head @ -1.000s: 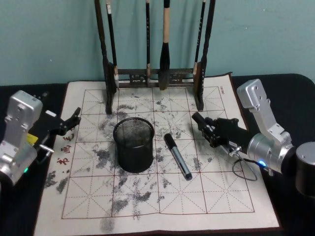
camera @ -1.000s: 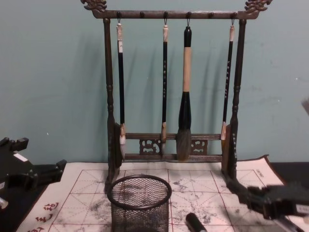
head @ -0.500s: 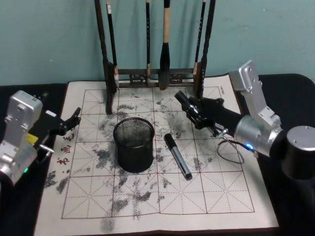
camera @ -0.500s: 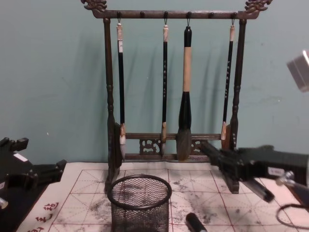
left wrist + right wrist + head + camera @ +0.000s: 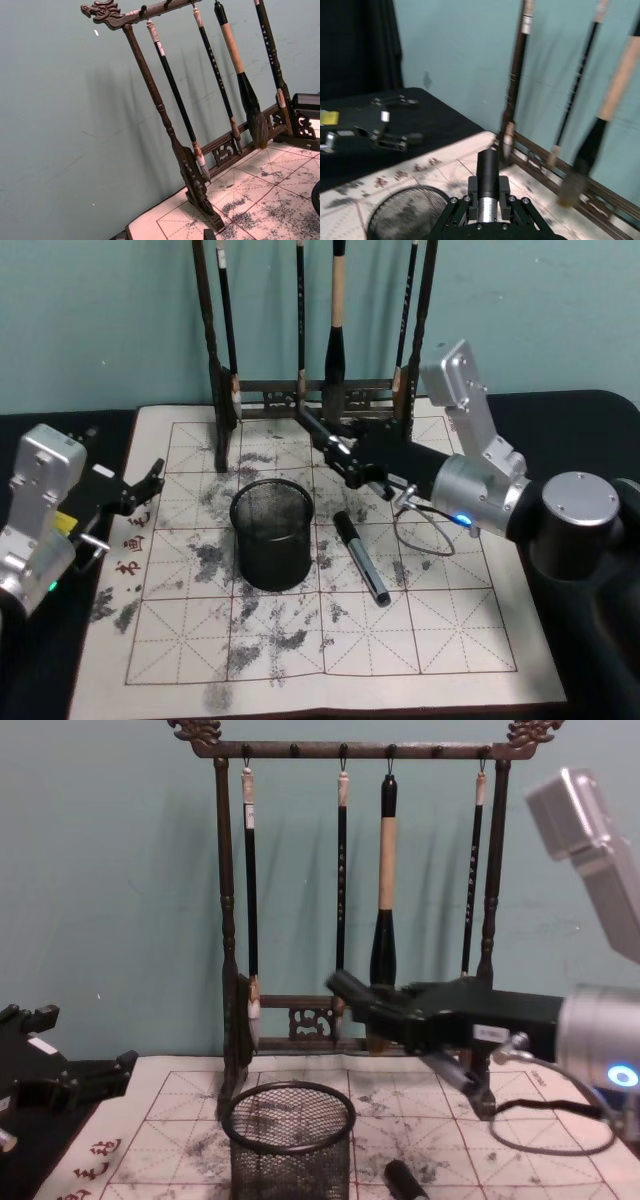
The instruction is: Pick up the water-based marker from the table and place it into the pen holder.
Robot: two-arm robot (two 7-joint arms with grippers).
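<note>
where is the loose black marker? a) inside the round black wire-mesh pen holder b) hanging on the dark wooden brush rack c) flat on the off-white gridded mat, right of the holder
c: the black marker lies flat on the off-white gridded mat, right of the wire-mesh pen holder.

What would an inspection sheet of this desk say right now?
Surface: black table, stained grid mat.
Job's things: marker lies on mat, right of upright pen holder, apart.
Clutter: brush rack with four hanging brushes at mat's far edge.
Hands: left hand parked open at mat's left edge; right hand raised between pen holder and rack.
Cables: thin loop hangs at right wrist.
Surroundings: teal wall.
</note>
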